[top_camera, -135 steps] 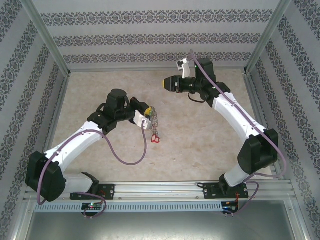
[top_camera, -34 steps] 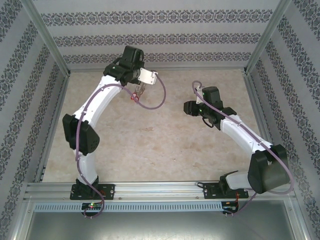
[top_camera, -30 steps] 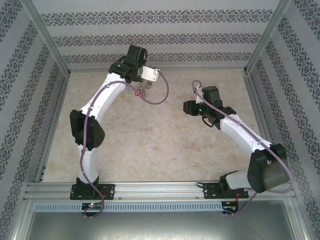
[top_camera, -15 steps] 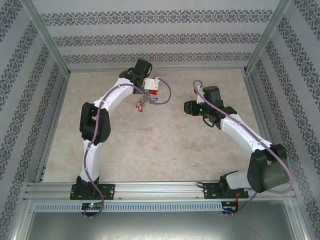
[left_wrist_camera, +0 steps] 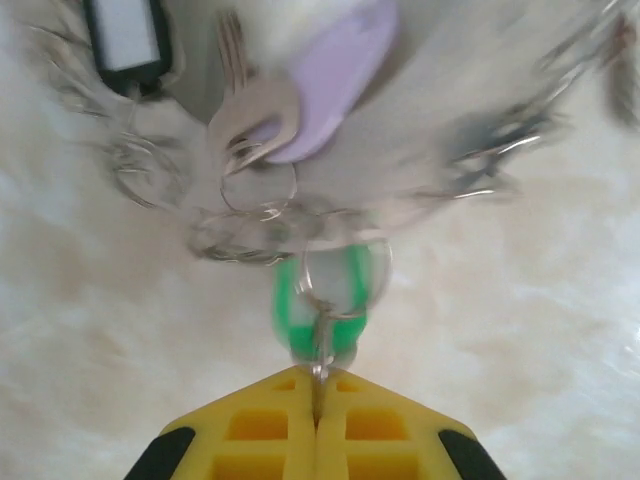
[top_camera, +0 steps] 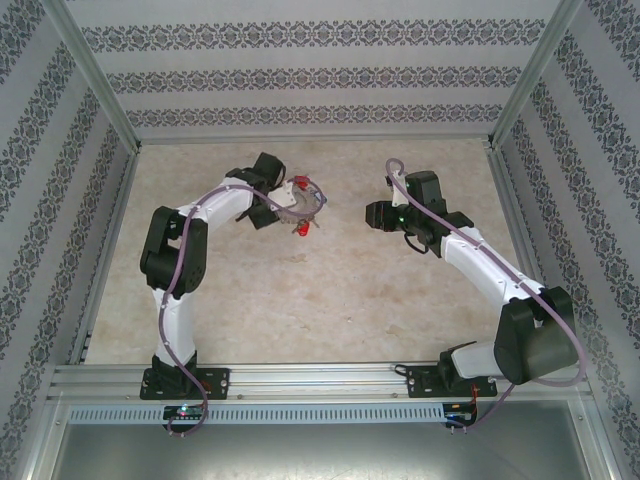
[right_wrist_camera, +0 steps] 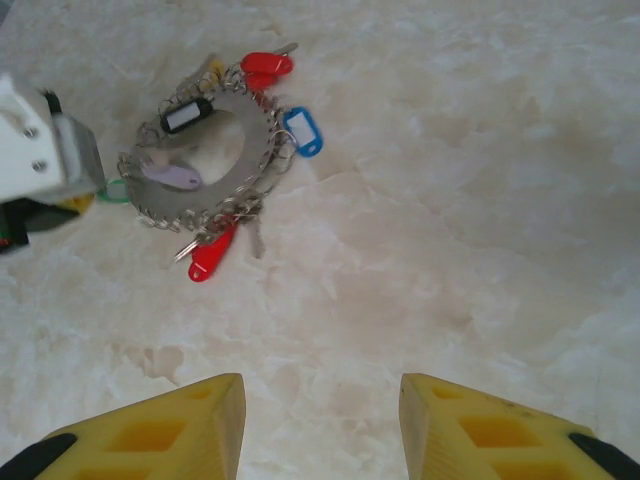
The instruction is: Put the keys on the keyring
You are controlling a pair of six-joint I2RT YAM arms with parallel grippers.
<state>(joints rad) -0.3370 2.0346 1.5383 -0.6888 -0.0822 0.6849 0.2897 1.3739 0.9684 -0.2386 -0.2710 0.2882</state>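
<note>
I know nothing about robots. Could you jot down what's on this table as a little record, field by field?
Surface: pale marbled table
Main item: grey metal keyring, fringed with small tagged keys
Tags seen: red tag, blue tag, purple tag, black tag
Left gripper: shut, pinching the thin wire loop of the green-tagged key at the keyring's edge
Right gripper: open, holding nothing, well apart from the keyring
Keyring resting or lifted: resting

My left gripper (left_wrist_camera: 317,385), out at 1 o'clock, has its jaws clamped on the keyring (right_wrist_camera: 258,130). My right gripper (right_wrist_camera: 320,385) faces 9 o'clock, jaws apart.
</note>
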